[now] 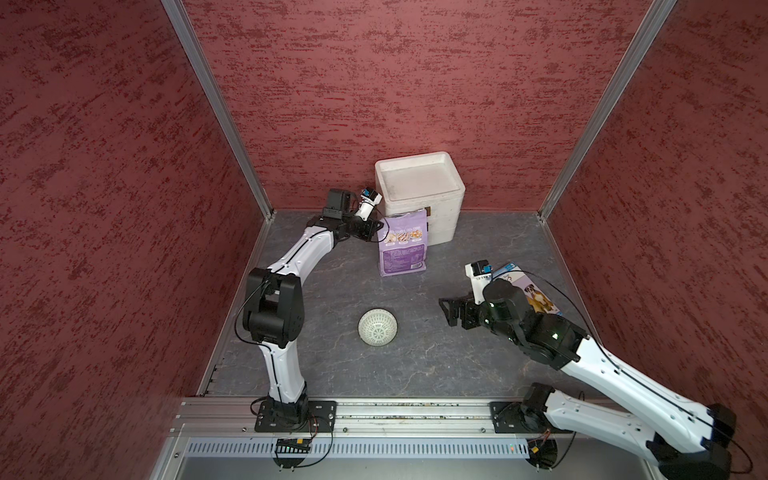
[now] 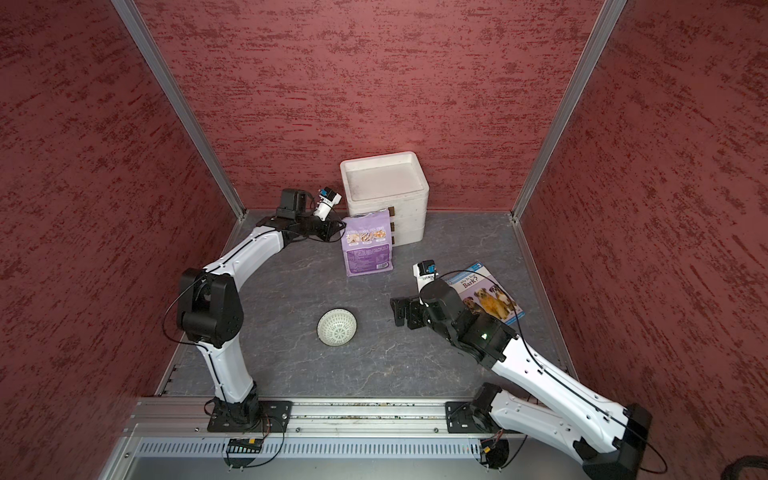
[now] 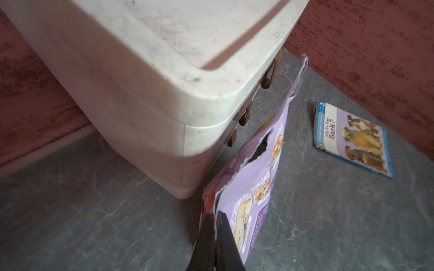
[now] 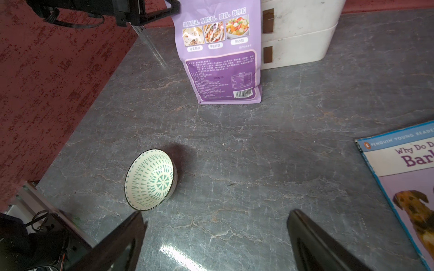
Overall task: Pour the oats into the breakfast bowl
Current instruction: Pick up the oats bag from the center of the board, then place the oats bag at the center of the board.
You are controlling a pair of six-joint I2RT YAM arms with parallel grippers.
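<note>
The left gripper (image 3: 215, 214) is pressed together on the upper side edge of the purple oat pouch (image 1: 402, 249), pinching the film just below its torn-open top. A grip that high probably lets the arm lift the bag and tip it mouth-down. The pouch stands upright on the grey tabletop (image 1: 457, 374), just in front of the white foam drawer box (image 1: 419, 183), and seems to lean on it for support. No oats are visible, so I judge they are all inside the pouch.

The breakfast bowl (image 1: 377, 327) sits empty and upright in open space. It is well apart from the pouch, toward the robot's base, where both arms can reach it.

To the bowl's right, the right gripper (image 4: 216, 212) hovers with its jaws spread wide and holds nothing. It is probably waiting to steady the bowl or the bag's bottom.

The dog book (image 2: 490, 291) lies flat farthest right, partly under that arm and clear of the pouring path.
</note>
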